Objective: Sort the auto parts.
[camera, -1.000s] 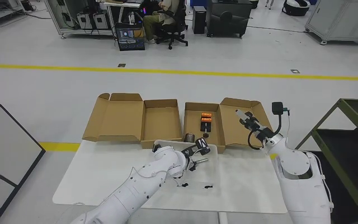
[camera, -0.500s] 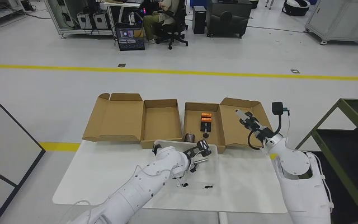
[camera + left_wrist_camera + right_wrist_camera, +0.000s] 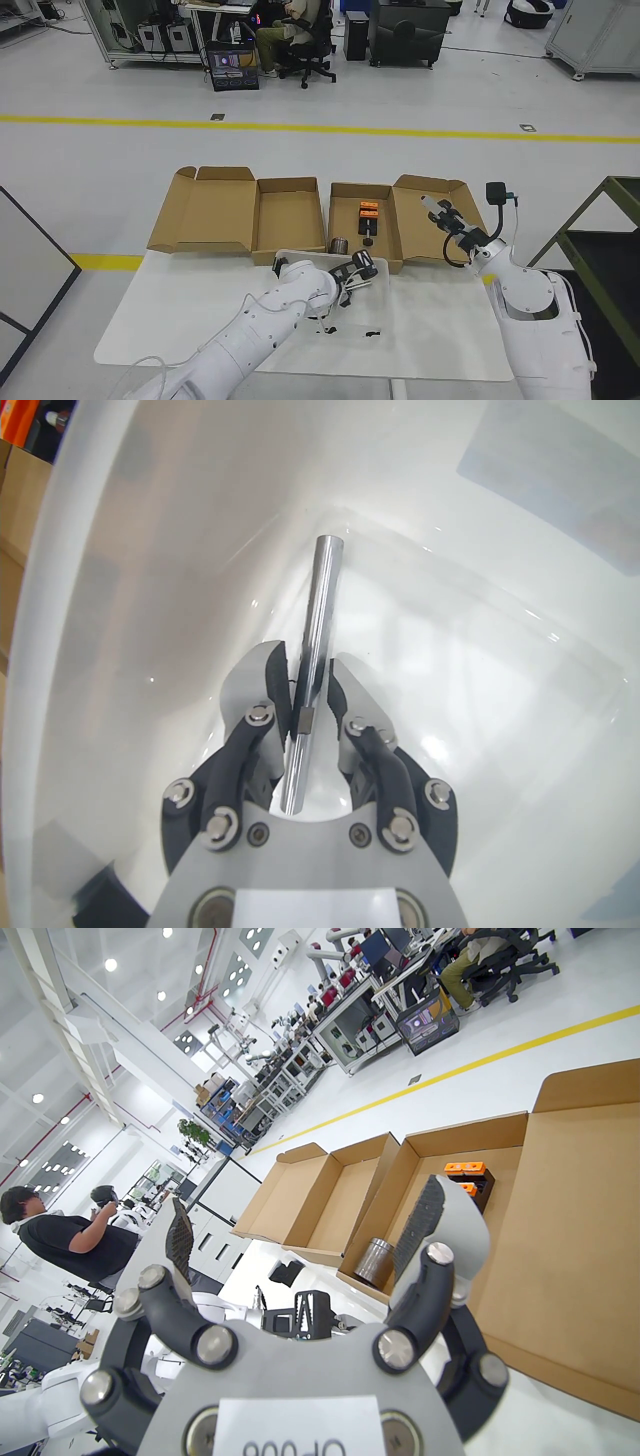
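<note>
Steel rod [image 3: 320, 610] inside white bin [image 3: 125, 550]; orange parts [image 3: 369, 207] in box [image 3: 347, 205].

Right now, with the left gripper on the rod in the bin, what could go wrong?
1. The rod is smooth and round, and the left gripper pinches it on only a short stretch, so it may slip or swing on lifting.
2. Its far end lies close to the bin corner and could catch the wall.
</note>
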Robot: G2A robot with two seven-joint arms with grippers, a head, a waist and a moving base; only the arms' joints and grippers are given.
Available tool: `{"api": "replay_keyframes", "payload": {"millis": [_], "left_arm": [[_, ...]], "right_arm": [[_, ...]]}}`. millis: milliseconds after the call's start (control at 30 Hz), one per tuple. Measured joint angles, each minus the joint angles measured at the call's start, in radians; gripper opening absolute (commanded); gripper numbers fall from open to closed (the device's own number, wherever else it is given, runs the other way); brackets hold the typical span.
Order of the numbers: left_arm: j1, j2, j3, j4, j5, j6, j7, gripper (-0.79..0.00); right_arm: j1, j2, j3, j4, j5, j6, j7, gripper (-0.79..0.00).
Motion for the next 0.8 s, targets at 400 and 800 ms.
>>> {"api": "replay_keyframes", "payload": {"millis": [400,800], "left_arm": [[0.047,0.044,-0.096,-0.181,0.06,-0.012,-0.017,-0.785],[0.333,0.16,-0.352,-0.654,0.212,-0.04,-0.163,-0.785]], "right_arm": [[0.0,0.0,0.0,0.0,0.0,0.0,0.0,0.0],[0.0,0.0,0.0,0.0,0.0,0.0,0.0,0.0]]}}
